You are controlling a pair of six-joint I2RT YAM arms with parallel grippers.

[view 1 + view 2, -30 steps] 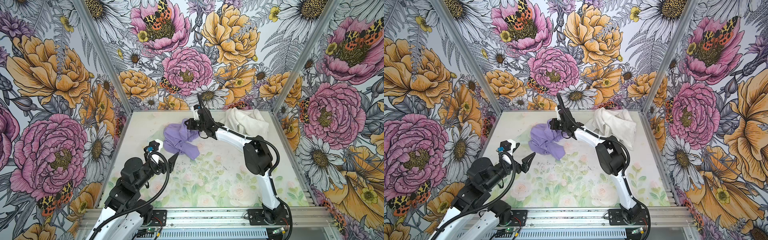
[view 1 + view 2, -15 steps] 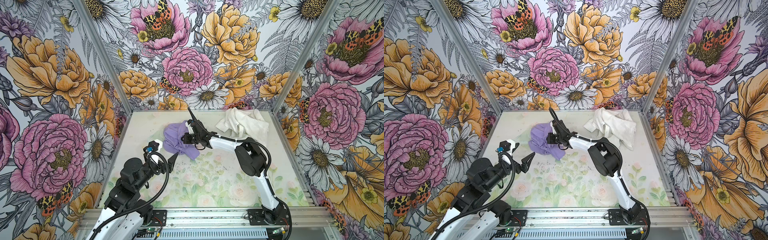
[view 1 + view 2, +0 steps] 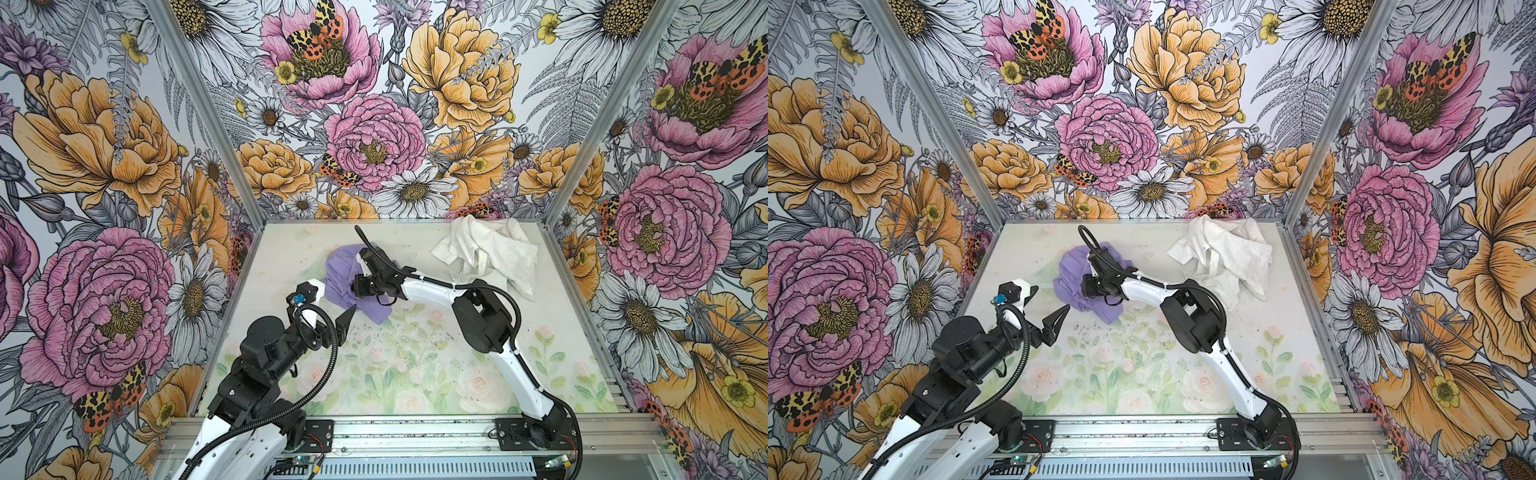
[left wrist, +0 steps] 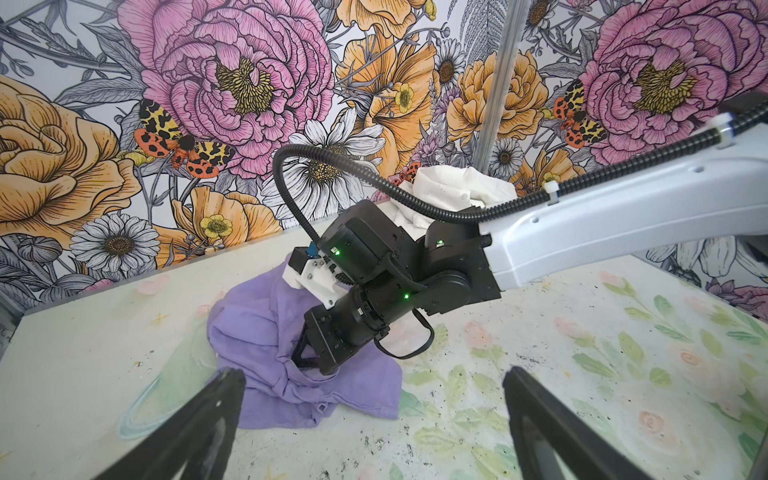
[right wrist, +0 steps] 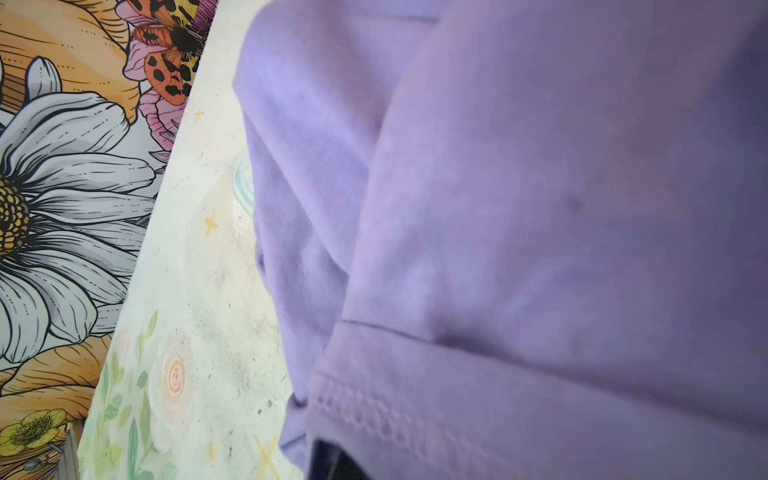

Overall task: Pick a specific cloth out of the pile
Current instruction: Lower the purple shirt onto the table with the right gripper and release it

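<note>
The right gripper (image 4: 300, 360) is seen closed, its fingertips buried in a fold of the lavender cloth (image 4: 257, 324), which is gripped there. The left gripper (image 4: 374, 374) is held wide open above the table (image 3: 415, 374). Its two black fingers (image 4: 208, 415) are spread far apart and touch nothing, and they are pointed toward the near edge of the cloth. The work area is enclosed by flower-patterned walls (image 3: 104, 145), and the table is printed with pale roses and leaves. In both top views the pile (image 3: 490, 253) of white cloths is heaped in the far right corner, against the walls. The lavender cloth is laid crumpled on the table, left of centre and toward the back. It is kept apart from the white pile, with bare table shown between them. The right wrist view is filled mostly by lavender fabric, and a stitched hem (image 5: 374, 415) is visible close to the lens.
</note>
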